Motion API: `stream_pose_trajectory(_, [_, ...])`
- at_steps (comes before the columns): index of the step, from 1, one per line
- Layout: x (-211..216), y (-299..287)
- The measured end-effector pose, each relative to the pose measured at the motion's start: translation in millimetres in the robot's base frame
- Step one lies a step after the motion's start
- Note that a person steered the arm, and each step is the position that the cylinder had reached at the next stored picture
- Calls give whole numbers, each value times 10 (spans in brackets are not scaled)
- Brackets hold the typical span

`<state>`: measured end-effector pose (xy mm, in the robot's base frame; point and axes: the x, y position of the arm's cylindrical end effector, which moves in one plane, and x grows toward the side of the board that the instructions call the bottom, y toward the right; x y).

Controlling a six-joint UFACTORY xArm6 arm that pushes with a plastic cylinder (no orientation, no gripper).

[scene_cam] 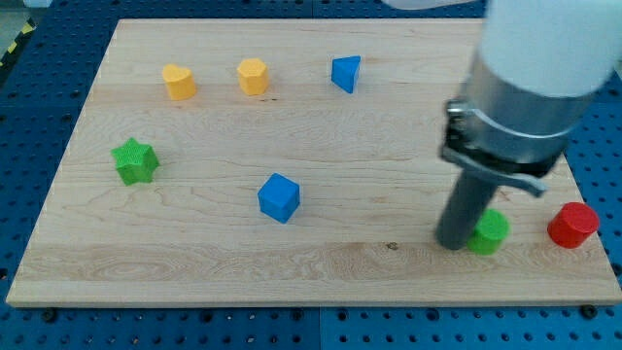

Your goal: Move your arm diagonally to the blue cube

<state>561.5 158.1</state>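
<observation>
— What sits up top on the counter [321, 131]?
— Two yellow blocks [179, 82] [253, 76], then a blue triangular block [346, 73].
— Elsewhere?
— Green star [134, 161] at the view's left; green cylinder [490, 232] beside red cylinder [572, 225] at the right.

Blue cube [279, 197]: solid blue, sits flat on bench, rotated so one corner faces the view's bottom; lies just left of centre, lower half of the board, standing alone
</observation>
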Motion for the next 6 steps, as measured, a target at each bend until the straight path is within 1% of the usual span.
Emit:
stream_pose_trajectory(1, [-65, 431])
stream_pose_trajectory(2, [-57, 257])
stream_pose_trajectory(3, [-55, -509])
stream_pose_trajectory(5, [-11, -2473])
stream_pose_trajectory(6, [-100, -3161])
